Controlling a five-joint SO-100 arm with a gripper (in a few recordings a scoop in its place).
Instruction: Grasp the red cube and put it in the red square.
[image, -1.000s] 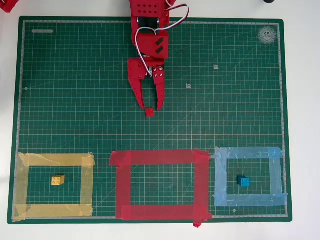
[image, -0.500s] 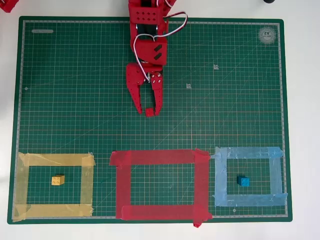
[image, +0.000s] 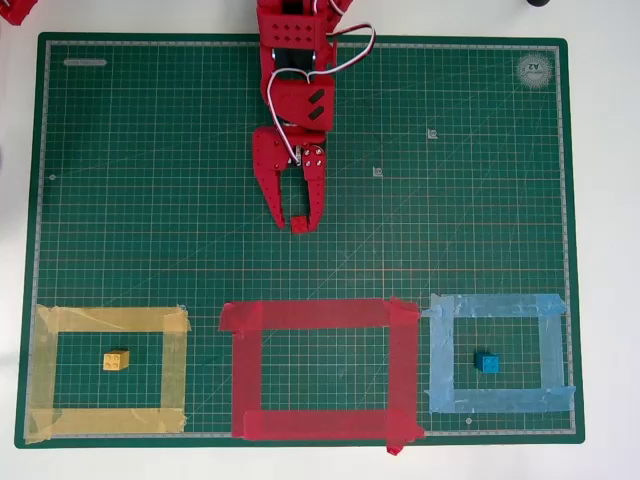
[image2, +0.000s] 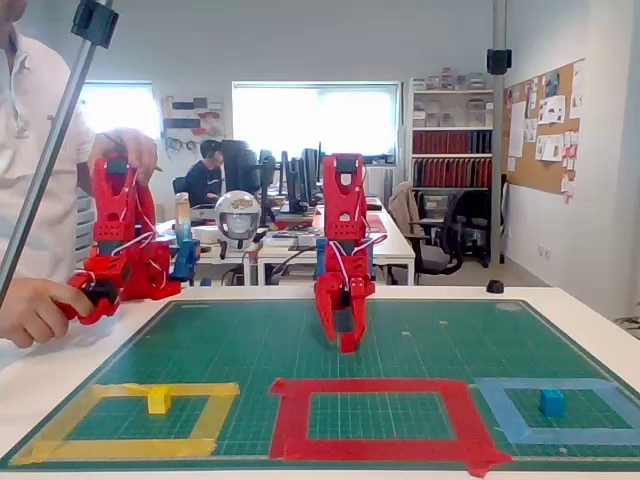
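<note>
**Cube between fingertips at mat centre, red square waiting nearer**

Cube (image: 299, 224) sits between the fingertips of the hand (image: 298, 221), whose two fingers have drawn in around it; I cannot tell whether they are pinching it. From overhead the block is only a small red patch at the tips, still resting on the mat. In the fixed view the hand (image2: 346, 341) points down at a slant.

Nearer the camera lies the red square (image: 318, 314), a wide tape outline with bare mat inside, well apart from the hand and almost directly in line with it, so the carry looks short and straight. Left of it a yellow outline (image: 110, 320) holds a yellow block (image: 116, 360); right of it a blue outline (image: 497, 305) holds a blue block (image: 487, 363).

All rests on a green gridded mat (image: 150, 200) over a white worktop (image: 600, 200). Behind is a bright office with windows, desks, shelves and a seated person.
</note>
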